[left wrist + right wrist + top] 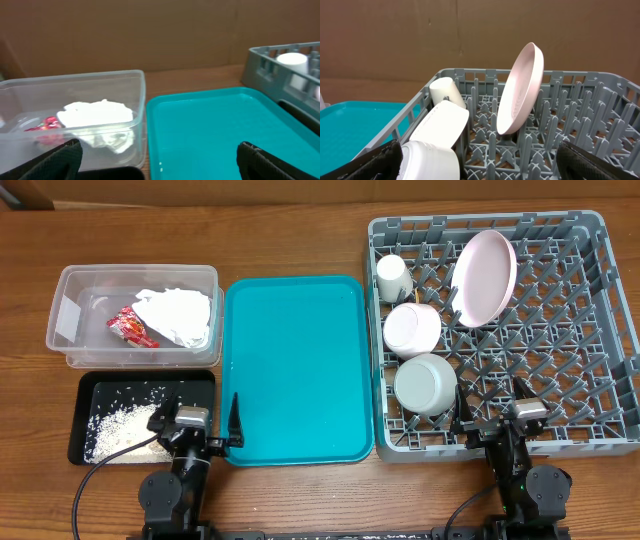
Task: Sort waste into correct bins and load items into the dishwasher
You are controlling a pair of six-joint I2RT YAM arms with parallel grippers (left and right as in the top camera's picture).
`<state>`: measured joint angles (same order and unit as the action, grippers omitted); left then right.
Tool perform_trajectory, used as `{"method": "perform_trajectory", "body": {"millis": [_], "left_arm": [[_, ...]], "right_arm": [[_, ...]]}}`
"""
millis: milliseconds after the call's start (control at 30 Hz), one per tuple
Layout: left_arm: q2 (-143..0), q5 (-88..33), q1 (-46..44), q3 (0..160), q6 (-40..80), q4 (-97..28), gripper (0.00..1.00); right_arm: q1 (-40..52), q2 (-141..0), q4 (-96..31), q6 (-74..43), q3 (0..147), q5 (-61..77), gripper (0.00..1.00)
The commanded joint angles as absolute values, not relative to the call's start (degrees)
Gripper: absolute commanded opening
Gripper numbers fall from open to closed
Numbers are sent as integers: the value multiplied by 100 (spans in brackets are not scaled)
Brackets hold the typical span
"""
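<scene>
The left claw point(197, 423) is hanging wide open at the 6 o'clock edge of the surface point(330, 495) and gripping nothing. Its two dark fingers are framing the left rim of the teal tray point(300, 370), which is showing only bare plastic. The right claw point(526, 420) is likewise standing wide open and empty, poised over the near wall of the grey rack point(622, 330) at 4 o'clock.

The waste is lying on the left arm's side. The white napkin point(180, 310) and the red wrapper point(132, 328) are sitting inside the clear tub point(130, 270) at 10 o'clock, about 11 o'clock from the left claw. The rice point(120, 428) is lying in the black tray point(150, 378), just beside that claw at its 9 o'clock.

The dishes are sitting in the rack, on the right arm's side. The white-grey bowl point(425, 383) is resting nearest, at 10 o'clock from the right claw, with the pink bowl point(412, 328) and the white cup point(394, 278) lining up behind it. The pink plate point(485, 275) is standing on edge between the pegs toward 12 o'clock, leaning to one side.

The chopsticks are not showing in any view, so I cannot tell where they are. Judging from this layout, the sorting is looking finished or nearly so. Nothing is lying between the two claws for either arm to reach. If the chopsticks are hiding low among the pegs, the right arm is standing nearer.
</scene>
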<state>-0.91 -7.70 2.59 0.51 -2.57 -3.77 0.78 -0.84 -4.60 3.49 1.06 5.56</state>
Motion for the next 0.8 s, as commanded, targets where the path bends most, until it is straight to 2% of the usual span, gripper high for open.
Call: {"method": "perform_trajectory", "body": {"millis": [0,167,400,767], "left_arm": [[-16,-62,198,27,-429,-451,100],[-16,217,187,27,-320,-443,100],[-16,845,185,27,550,-375,100],[-16,593,185,27,580,-381,100]], "right_arm": [[58,-16,-436,388,45,565,100],[58,-16,-436,388,45,565,100],[58,-16,-436,388,45,565,100],[58,-16,-436,388,45,565,100]]}}
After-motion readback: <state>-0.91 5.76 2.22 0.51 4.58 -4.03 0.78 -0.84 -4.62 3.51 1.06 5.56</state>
